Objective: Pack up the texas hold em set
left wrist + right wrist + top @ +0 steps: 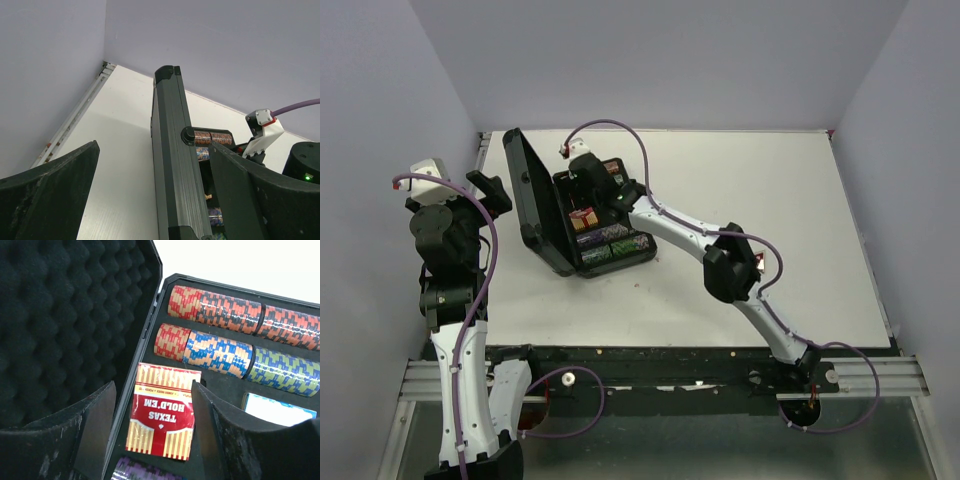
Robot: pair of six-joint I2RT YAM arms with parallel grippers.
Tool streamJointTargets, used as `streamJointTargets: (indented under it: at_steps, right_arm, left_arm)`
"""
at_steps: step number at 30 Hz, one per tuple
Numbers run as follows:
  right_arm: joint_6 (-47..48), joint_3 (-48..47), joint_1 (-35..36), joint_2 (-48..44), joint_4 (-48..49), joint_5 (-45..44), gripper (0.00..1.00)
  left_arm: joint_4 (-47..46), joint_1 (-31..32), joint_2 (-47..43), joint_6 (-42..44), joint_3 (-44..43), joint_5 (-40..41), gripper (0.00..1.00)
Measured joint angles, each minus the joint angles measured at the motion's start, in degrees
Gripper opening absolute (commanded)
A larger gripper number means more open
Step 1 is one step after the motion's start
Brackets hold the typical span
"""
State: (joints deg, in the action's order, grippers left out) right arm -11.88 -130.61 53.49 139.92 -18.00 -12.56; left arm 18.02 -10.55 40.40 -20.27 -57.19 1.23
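Red deck [162, 415] reads TEXAS HOLD'EM | right end effector [153, 387] apart over it | left end effector [154, 145] apart

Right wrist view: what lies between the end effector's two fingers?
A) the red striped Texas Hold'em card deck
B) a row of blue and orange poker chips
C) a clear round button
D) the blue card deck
A: the red striped Texas Hold'em card deck lies between the open fingers of the right end effector; the rows of multicoloured poker chips sit beyond them.
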Motion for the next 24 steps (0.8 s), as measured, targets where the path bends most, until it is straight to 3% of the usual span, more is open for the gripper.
streamJointTargets:
  at_steps: [10,15,24]
  right_arm:
    - [3.91,-1.11,-0.35,5.73,1.16,0.28,0.74]
    - [4.94,-1.55,-0.24,6.03,1.18,-0.39,0.65]
    - [4.39,-5.33,0.63,8.39,-1.03,-6.86,0.63]
  left_arm:
    - [-0.02,0.00,0.11,0.00,0.00,-0.02,0.99]
    - [0.00,0.00,0.39,-0.15,0.02,-0.02,0.99]
    - [0.00,0.00,0.44,-0.35,0.04,-0.04,0.99]
